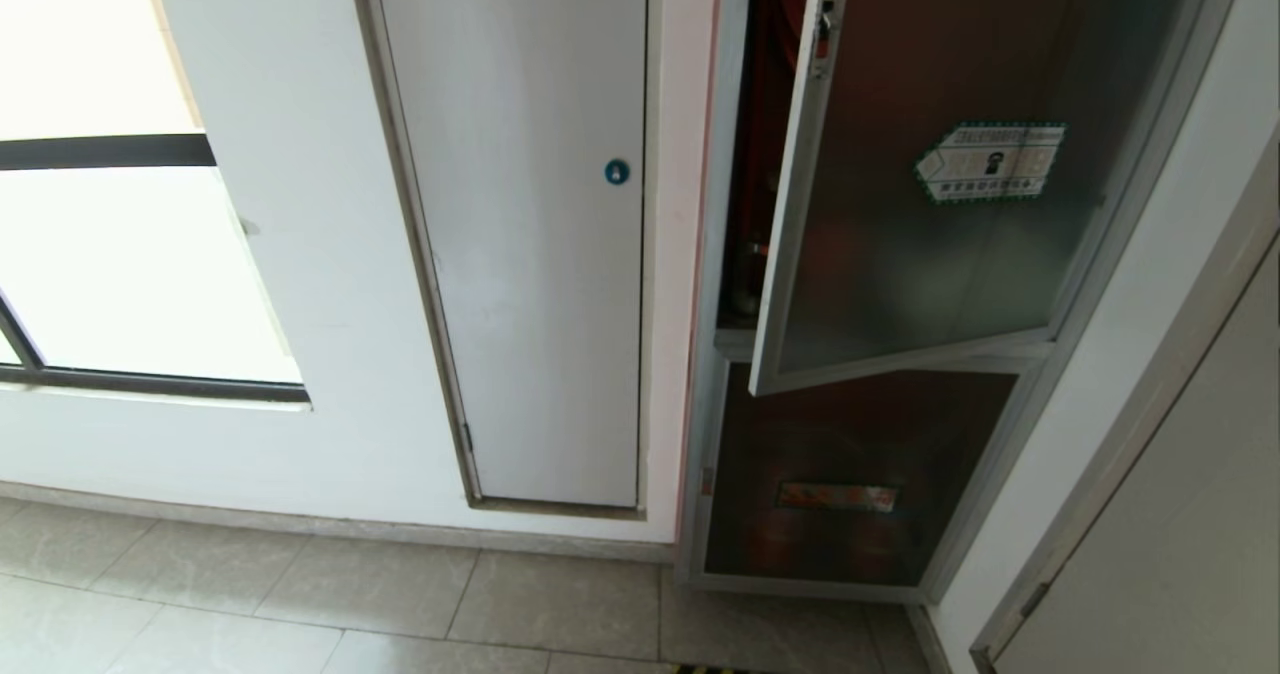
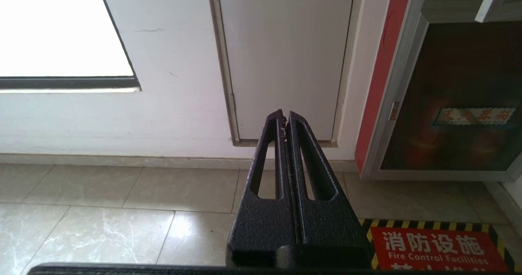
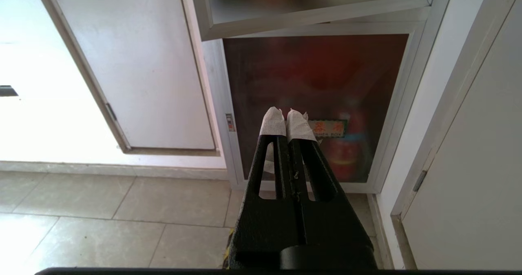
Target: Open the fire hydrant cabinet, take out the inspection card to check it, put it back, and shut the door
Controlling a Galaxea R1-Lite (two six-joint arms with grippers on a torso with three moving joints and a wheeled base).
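Up on the right of my head view, the door of the fire hydrant cabinet hangs ajar, free edge swung out from the frame. Glass in aluminium frame: stiff, likely light on its hinges, glass slick and breakable, so I'd hook the metal free edge near the small red latch, not the pane or the hexagonal sticker. Inspection card not visible; probably inside the red interior behind the gap. Paper, thin, floppy, pinch an edge gently.

My left end effector is pressed shut, empty, low, facing the white door. My right end effector is also shut, empty, tips wrapped in white tape, facing the lower dark panel.

Around: window, floor tiles, red floor sign, grey door at far right. Gap looks narrow; door needs swinging wider first.
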